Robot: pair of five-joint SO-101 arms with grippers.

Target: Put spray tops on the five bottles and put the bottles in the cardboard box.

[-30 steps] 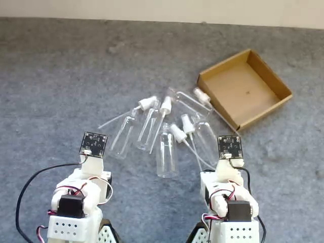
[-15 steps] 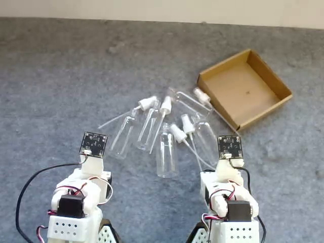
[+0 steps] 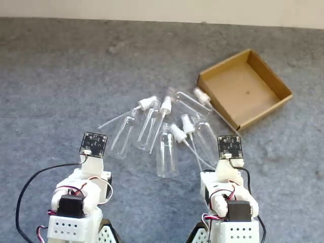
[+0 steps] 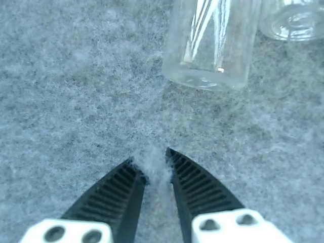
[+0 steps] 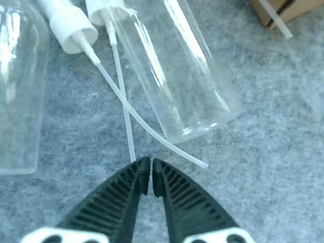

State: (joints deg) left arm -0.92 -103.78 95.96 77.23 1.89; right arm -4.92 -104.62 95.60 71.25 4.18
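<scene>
Several clear bottles lie uncapped in a loose cluster at mid-table, with white spray tops and their thin tubes scattered among them. The open cardboard box sits empty at the back right. The left arm rests near the front left. Its gripper is all but shut on nothing, just short of a bottle's base. The right arm rests at the front right. Its gripper is shut and empty, with tips at the ends of two tubes beside a bottle.
Grey carpet covers the table, with wide free room at the left and back. A bottle and a spray top lie close by the box's left wall. A box corner shows in the right wrist view.
</scene>
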